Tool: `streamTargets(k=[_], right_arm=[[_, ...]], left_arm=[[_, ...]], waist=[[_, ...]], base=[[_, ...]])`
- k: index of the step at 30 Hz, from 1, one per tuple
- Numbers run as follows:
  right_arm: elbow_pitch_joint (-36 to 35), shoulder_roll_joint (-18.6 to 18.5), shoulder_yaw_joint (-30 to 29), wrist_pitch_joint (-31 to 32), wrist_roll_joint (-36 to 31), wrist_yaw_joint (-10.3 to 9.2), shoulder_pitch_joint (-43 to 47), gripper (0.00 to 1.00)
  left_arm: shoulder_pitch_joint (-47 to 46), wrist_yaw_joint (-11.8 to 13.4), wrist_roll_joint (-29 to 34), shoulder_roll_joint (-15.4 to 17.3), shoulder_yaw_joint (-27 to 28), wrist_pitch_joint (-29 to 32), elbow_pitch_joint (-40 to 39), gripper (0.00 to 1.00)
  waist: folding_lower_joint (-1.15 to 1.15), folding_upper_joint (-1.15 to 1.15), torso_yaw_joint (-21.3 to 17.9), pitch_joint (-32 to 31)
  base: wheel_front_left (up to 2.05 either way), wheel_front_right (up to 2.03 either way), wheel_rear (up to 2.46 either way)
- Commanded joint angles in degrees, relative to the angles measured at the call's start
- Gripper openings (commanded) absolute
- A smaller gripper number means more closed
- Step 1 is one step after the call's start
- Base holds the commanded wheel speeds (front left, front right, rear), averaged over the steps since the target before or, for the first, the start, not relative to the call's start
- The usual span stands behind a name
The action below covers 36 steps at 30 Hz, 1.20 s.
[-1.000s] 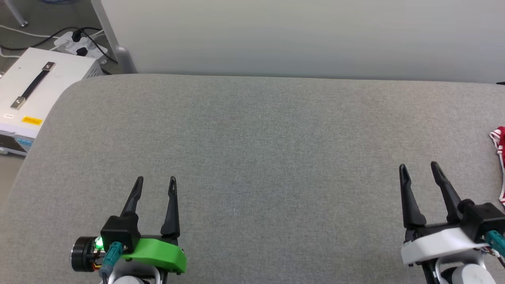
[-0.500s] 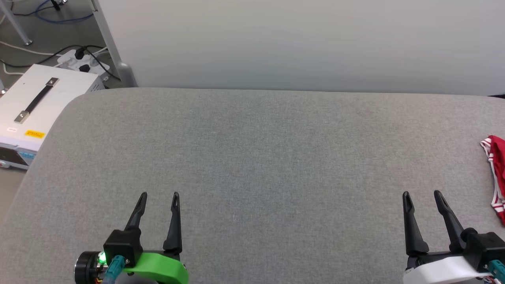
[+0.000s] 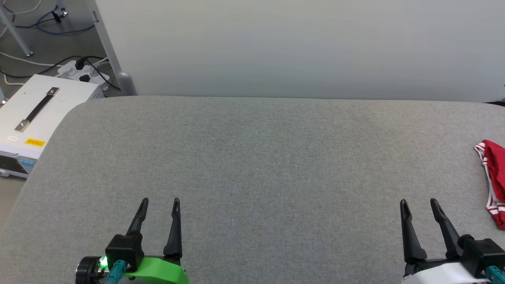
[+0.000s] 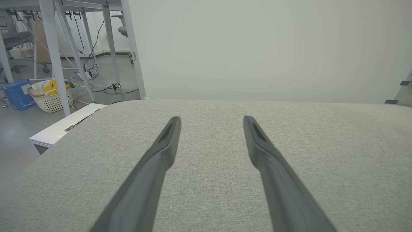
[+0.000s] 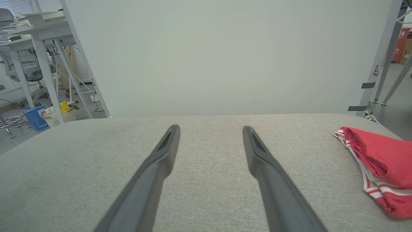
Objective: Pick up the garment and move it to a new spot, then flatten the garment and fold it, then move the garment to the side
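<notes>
The garment is a red bundle with red-and-white striped trim, lying folded at the far right edge of the grey padded table and partly cut off by the head view. In the right wrist view the garment sits to the right of my fingers, apart from them. My right gripper stands open at the lower right, a short way left of the garment, nothing between its fingers. At the lower left my left gripper is open and empty too, over bare table.
A white equipment case with a black handle stands off the table's left edge, with a power strip and cables behind it. A pale partition wall runs along the table's far edge. Desk legs and a basket stand beyond the left.
The head camera has tilted, so the whole scene sits lower in the picture and more of the garment shows at the right edge. Both grippers stay open, still near the table's front.
</notes>
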Motion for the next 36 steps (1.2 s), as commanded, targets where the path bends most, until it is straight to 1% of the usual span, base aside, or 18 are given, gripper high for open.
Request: streamTargets(k=[1,36], right_arm=[[0.01,0.01,-0.01,0.02,-0.06,0.0,-0.02,0.0],[0.14,0.03,0.31,3.78,-2.57,-0.01,-2.13,0.0]], left_arm=[[-0.02,0.0,0.0,0.01,0.01,0.07,0.0,0.0],[-1.06,0.77,1.28,-0.08,0.61,3.78,-1.46,0.0]], waist=[[0.0,0.0,-0.01,0.0],[0.0,0.0,-0.6,0.51]], base=[[0.0,0.0,0.0],[0.0,0.0,0.0]])
